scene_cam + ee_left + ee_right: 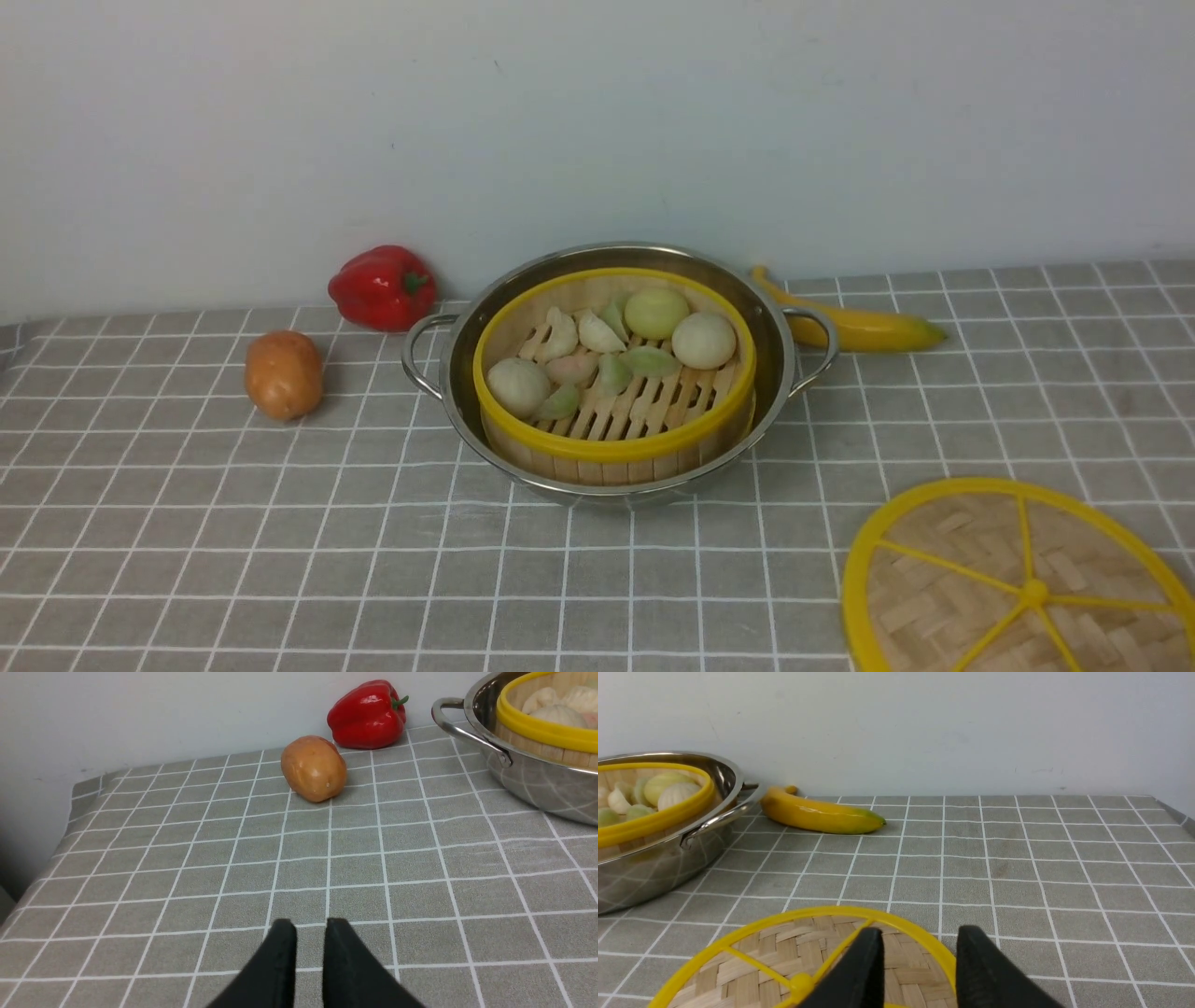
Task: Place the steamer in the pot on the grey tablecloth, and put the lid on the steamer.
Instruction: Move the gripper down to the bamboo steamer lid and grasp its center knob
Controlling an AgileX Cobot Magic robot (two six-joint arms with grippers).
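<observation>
The steamer (pixel 611 450) sits inside the pot (pixel 767 345) at the middle of the grey tablecloth (pixel 280 523); a red pepper (pixel 381 287) and a potato (pixel 283 374) lie to the left; a banana (pixel 868 327) lies behind the right handle; the lid (pixel 980 579) lies flat at the near right, well apart.

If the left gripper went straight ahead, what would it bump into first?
Probably the potato, straight ahead of the left gripper; if it tilts downward, the grey tablecloth comes first.

One pot (pixel 773 350), one steamer (pixel 607 451), one lid (pixel 934 583), one pepper (pixel 381 287), one potato (pixel 283 374), one banana (pixel 873 329) and three buns (pixel 704 340) are showing.
</observation>
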